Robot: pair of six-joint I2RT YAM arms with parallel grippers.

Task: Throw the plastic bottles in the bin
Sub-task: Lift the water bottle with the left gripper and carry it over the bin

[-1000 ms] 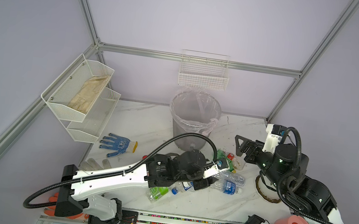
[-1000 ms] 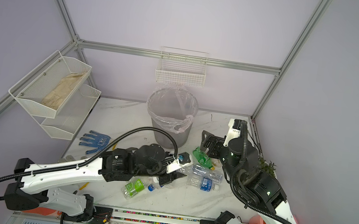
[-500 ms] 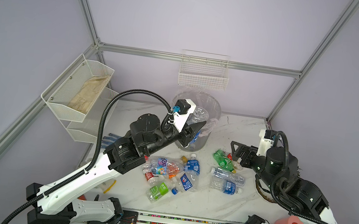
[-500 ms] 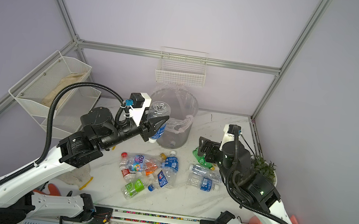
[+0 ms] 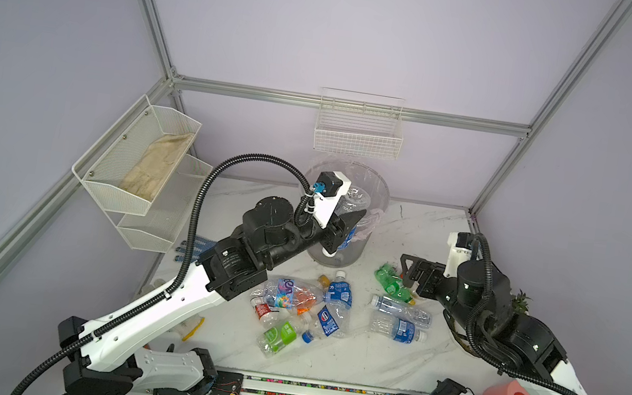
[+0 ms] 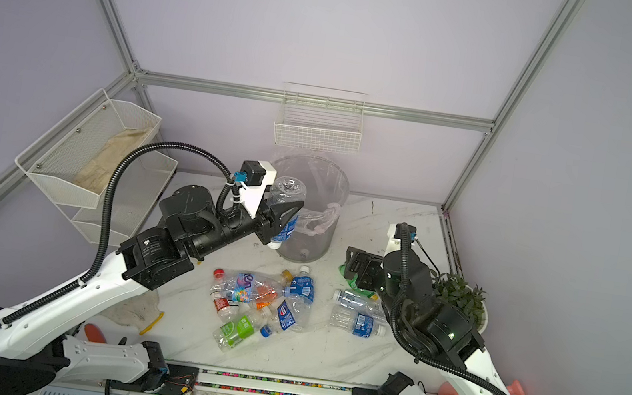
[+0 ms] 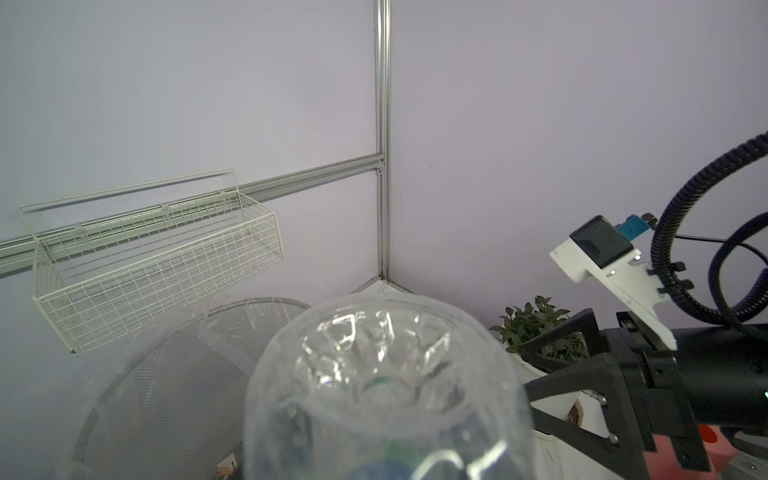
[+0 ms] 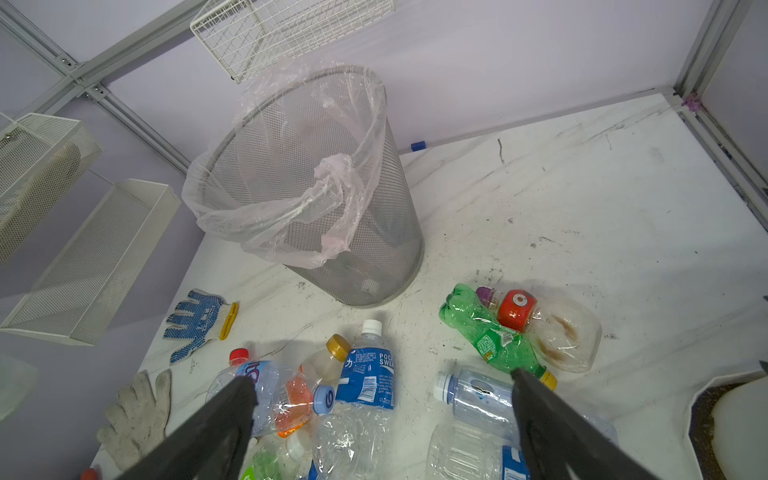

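Both top views are looking down from high over the near edge, sharing the whole table [image 5: 427, 231]. The left wrist camera is facing the far right corner, close against a bottle [image 7: 382, 395]; the right wrist camera is facing the bin [image 8: 374, 249].

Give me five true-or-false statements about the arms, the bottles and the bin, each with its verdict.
1. The left gripper holds a blue-labelled bottle up by the bin. True.
2. The right gripper is shut on the green bottle. False: it is open and empty, and the green bottle lies on the table.
3. The held bottle is cap up. False: its white cap points down.
4. A blue-dotted glove lies on the table. True.
5. Every bottle is already binned. False: many bottles lie on the table.
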